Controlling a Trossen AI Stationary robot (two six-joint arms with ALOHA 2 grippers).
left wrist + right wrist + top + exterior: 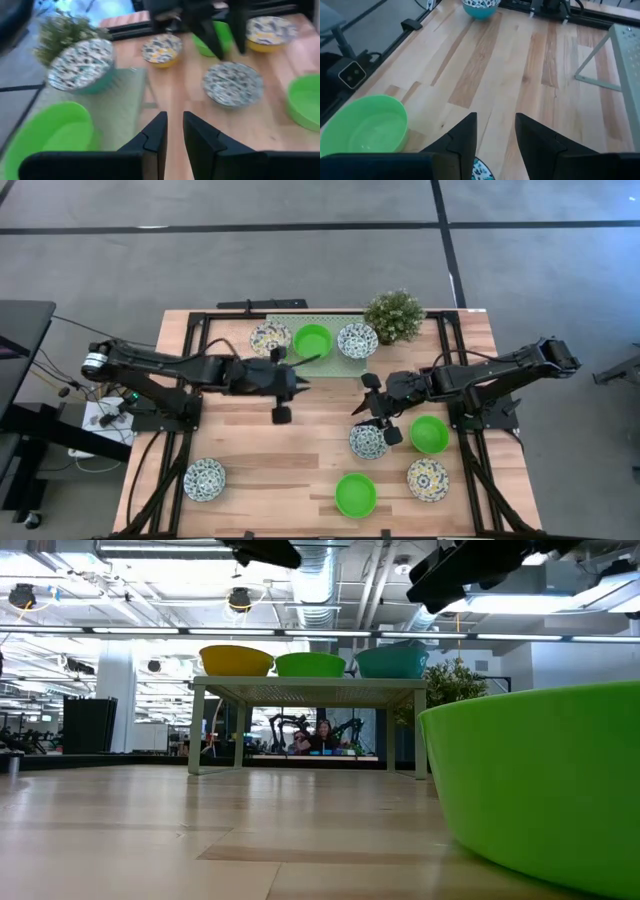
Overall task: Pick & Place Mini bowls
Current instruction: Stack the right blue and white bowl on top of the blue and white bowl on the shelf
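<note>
Left tool (pixel 290 388) hangs over the middle of the wooden surface (pixel 300 450), just in front of the small green-topped rack (pixel 283 320) at the far edge. Its fingers (pixel 156 137) stand a narrow gap apart with nothing between them.

Right tool (pixel 375 408) is just right of centre, above the near-right group of bowls. Its fingers (pixel 465 131) are well apart and empty; the rim of a patterned bowl (pixel 481 171) shows directly beneath them in the right wrist view.

On the rack, left to right from above: a yellow-blue floral bowl (pixel 270 338), a plain green bowl (pixel 311 340), a blue floral bowl (pixel 357 340). The potted plant (pixel 394 315) sits just beside the last one, at the rack's right end.

On the bare surface:
- blue floral bowl (pixel 368 441) under the right tool
- green bowl (pixel 429 434) just to its right
- yellow-blue floral bowl (pixel 427 479) near the right front corner
- green bowl (pixel 356 494) at the front edge, centre; it fills the right side of the low view (pixel 540 780)
- blue floral bowl (pixel 204 479) alone at the left front, well apart from the rest

Eight bowls counted from above. All sit upright. In the low view a person (pixel 322 737) is visible in the room beyond, framed under the rack.
</note>
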